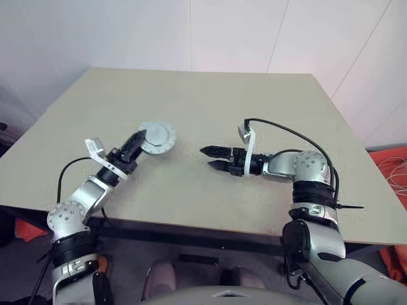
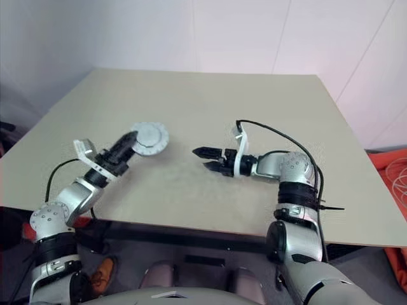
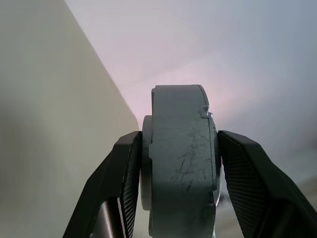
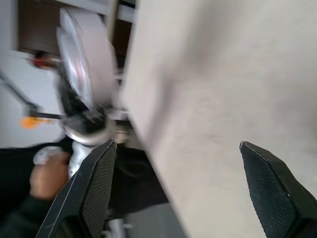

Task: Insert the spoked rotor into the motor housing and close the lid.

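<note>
My left gripper is shut on a round grey disc and holds it well above the table's left part, with its plain grey face showing: the lid. Edge-on in the left wrist view, the disc is a thick grey stack clamped between both black fingers. The spoked rotor and the motor housing's copper windings are hidden. My right gripper hovers at mid-table, pointing left toward the disc, about a hand's width away. It is open and empty, and its wide gap frames bare tabletop.
The beige table has its front edge close to me and white walls behind it. An orange object with white cables lies on the floor to the right. A person's hand appears below the table edge in the right wrist view.
</note>
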You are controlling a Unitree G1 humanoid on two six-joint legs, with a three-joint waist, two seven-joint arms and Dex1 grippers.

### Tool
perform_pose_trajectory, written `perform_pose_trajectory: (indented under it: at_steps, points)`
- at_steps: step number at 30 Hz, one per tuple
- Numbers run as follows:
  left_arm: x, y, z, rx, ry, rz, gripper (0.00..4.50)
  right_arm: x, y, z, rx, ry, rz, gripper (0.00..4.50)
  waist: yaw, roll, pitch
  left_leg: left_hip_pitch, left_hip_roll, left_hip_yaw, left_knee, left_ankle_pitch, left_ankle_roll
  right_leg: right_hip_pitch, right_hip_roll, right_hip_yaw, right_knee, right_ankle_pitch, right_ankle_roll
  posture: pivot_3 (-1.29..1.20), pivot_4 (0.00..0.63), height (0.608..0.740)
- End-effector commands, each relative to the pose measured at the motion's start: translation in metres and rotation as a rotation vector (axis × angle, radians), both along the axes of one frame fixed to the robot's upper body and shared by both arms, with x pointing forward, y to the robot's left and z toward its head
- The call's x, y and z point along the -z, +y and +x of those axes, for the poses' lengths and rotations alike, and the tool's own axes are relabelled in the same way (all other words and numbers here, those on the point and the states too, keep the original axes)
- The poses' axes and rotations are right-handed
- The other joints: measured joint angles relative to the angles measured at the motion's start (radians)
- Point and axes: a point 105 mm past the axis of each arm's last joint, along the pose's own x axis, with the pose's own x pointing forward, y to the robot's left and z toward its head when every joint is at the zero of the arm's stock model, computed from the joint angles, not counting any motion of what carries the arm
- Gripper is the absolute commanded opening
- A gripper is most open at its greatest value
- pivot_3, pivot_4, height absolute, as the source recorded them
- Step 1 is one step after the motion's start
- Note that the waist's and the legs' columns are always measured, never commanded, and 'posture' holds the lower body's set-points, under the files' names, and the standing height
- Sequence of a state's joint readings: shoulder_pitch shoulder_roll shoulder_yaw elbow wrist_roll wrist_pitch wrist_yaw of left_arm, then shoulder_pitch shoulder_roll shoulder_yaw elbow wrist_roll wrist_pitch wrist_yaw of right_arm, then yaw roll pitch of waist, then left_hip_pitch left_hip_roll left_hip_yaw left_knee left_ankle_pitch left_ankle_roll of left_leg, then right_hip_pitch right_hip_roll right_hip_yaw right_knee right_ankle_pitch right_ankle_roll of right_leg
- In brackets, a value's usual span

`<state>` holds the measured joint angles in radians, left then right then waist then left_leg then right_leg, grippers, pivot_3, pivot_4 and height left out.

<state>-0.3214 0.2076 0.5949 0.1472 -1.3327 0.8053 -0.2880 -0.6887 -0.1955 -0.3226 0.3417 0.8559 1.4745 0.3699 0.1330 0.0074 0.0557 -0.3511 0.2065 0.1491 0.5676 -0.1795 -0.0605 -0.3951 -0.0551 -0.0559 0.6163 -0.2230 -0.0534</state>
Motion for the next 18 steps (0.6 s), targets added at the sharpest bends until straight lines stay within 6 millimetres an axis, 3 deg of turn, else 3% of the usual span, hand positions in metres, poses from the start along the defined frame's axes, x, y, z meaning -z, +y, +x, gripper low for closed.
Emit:
perform_pose_trajectory:
  at_steps: [1, 8, 18]
  points:
    - [-0.016, 0.034, 0.016, -0.217, -0.016, -0.008, 2.12, -0.019, 0.004, 0.004, -0.03, -0.124, -0.001, 4.5, 0.0, 0.0, 0.0, 0.0, 0.0, 0.0, 0.0, 0.0, 0.0, 0.0, 0.0, 0.0, 0.0, 0.0, 0.0, 0.0, 0.0, 0.74]
    - [0.009, 0.074, 0.037, -0.478, 0.198, -0.095, 2.12, -0.027, 0.011, 0.001, -0.084, -0.192, -0.008, 4.5, 0.001, -0.005, 0.002, -0.001, 0.0, -0.001, 0.003, -0.001, 0.002, 0.001, 0.0, 0.0, 0.0, 0.002, 0.003, 0.0, 0.0, 0.74]
    - [0.031, 0.088, 0.047, -0.603, 0.379, -0.208, 2.12, -0.032, 0.013, -0.004, -0.103, -0.219, -0.004, 4.5, 0.016, -0.014, 0.005, -0.001, 0.0, -0.002, 0.005, -0.001, 0.002, 0.002, -0.001, -0.001, 0.0, 0.004, 0.004, 0.0, 0.0, 0.74]
